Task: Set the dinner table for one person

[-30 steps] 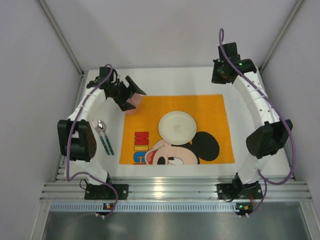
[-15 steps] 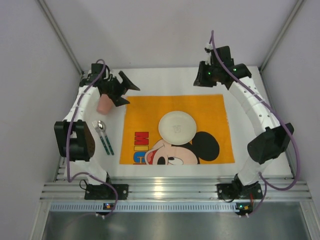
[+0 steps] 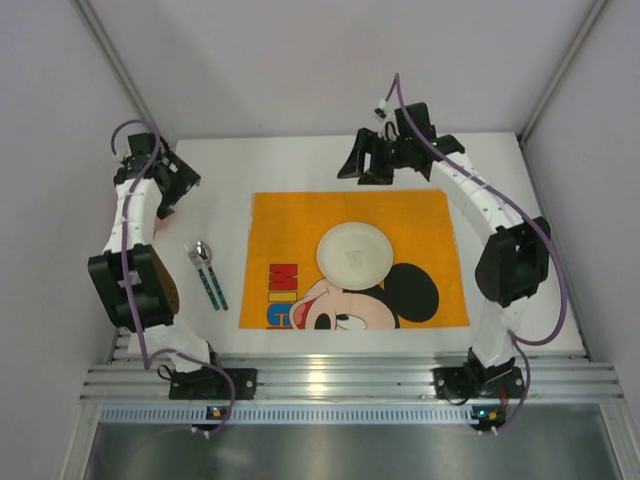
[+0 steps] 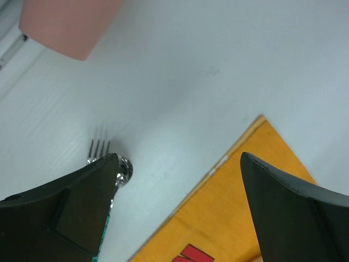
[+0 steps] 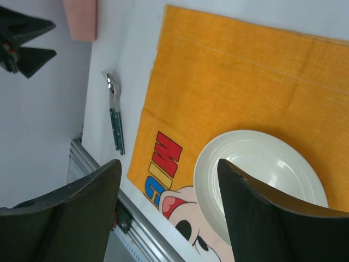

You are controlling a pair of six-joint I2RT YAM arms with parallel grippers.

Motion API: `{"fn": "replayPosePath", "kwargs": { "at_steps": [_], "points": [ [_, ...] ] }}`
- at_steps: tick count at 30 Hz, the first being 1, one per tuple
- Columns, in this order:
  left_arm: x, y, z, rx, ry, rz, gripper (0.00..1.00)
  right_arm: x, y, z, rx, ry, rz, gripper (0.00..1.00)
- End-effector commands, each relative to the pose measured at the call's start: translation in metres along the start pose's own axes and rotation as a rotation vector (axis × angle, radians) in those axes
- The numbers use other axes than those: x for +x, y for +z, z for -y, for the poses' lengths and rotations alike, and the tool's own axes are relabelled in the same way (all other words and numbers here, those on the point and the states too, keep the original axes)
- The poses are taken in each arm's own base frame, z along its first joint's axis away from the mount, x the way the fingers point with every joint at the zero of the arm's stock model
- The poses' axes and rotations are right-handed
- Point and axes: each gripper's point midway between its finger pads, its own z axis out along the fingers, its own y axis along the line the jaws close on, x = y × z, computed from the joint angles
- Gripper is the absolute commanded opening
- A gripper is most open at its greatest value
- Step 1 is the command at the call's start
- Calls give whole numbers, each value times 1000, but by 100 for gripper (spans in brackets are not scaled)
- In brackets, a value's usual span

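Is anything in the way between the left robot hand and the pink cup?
Nothing visible is. In the left wrist view only bare table lies between the open left gripper and the pink cup. The fork sits off to the side.

Matte white dinner table; woven cloth placemat; glossy plate; shiny metal spoon.

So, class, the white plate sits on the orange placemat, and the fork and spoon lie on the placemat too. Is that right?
Not quite. The plate does sit on the placemat, but the fork and spoon lie off it, on the bare white table to its left, as the top external view shows.
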Motion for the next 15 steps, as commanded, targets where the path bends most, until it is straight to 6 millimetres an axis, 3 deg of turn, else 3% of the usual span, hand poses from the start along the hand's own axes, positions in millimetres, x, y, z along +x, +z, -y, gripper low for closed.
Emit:
{"fn": "replayPosePath", "kwargs": {
  "at_steps": [1, 3, 7, 12, 13, 14, 15],
  "points": [
    [-48, 16, 3, -61, 92, 164, 98, -1, -14, -32, -123, -54, 26, 72],
    [-63, 28, 6, -100, 145, 176, 98, 8, -14, -24, -118, -51, 4, 72],
    [-91, 41, -8, -258, 204, 223, 98, 30, -9, -9, -105, 8, -55, 72],
    [-112, 64, -10, -341, 231, 252, 98, 37, -11, -11, -122, 37, -81, 72],
    [-129, 59, -1, -336, 218, 289, 98, 41, -11, -10, -120, 45, -88, 72],
    [-122, 82, -9, -381, 229, 249, 98, 44, -12, -9, -118, 52, -93, 72],
    [-120, 82, -19, -450, 240, 231, 98, 48, -12, -8, -118, 58, -102, 72]
  ]
}}
